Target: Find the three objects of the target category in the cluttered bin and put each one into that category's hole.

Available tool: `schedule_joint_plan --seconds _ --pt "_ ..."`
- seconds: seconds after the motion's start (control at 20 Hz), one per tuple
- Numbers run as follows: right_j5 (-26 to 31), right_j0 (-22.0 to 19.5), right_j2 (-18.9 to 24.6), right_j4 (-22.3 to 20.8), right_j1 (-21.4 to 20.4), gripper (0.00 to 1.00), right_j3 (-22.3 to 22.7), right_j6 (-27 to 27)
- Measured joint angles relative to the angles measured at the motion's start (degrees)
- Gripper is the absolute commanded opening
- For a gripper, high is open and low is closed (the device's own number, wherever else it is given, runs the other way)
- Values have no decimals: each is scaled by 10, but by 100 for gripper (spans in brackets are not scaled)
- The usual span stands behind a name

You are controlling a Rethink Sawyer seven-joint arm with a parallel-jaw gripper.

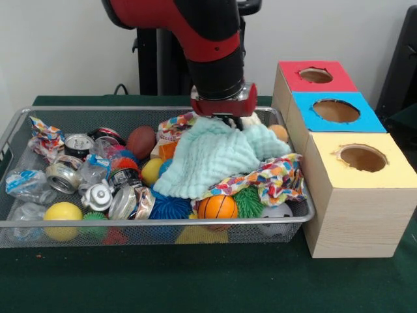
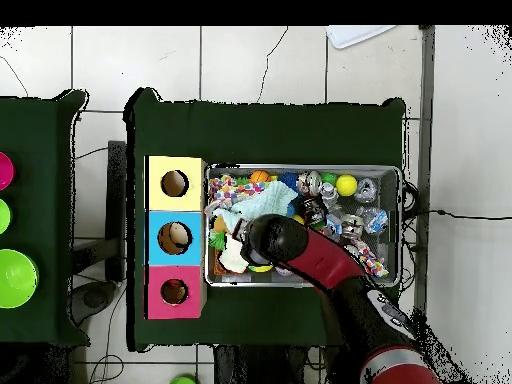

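Note:
A wire bin (image 1: 156, 223) holds a jumble of cloths, balls, crushed cans and wrappers. My gripper (image 1: 225, 121) is down at the back right of the bin, shut on a mint green cloth (image 1: 208, 156) that drapes from it like a tent. In the overhead view the gripper (image 2: 240, 238) is at the bin's end nearest the boxes, over the same cloth (image 2: 230, 220). A multicoloured cloth (image 1: 273, 177) lies under and beside the mint one. To the bin's right stand three boxes with holes: red (image 1: 316, 75), blue (image 1: 335, 111) and yellow (image 1: 362, 158).
An orange basketball (image 1: 217, 207), a green spiky ball (image 1: 249, 202), a blue spiky ball (image 1: 171, 207), a yellow ball (image 1: 62, 212) and a brown football (image 1: 141, 141) lie in the bin. Cans (image 1: 78, 145) and wrappers fill its left half. Green bowls (image 2: 15, 278) sit on another table.

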Motion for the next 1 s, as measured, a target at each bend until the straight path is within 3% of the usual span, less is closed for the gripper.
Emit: schedule_joint_plan --seconds 0.4,1.0 --pt "57 -11 -51 -130 18 0 -61 0" --pt "85 -46 -61 -234 26 0 -146 0"
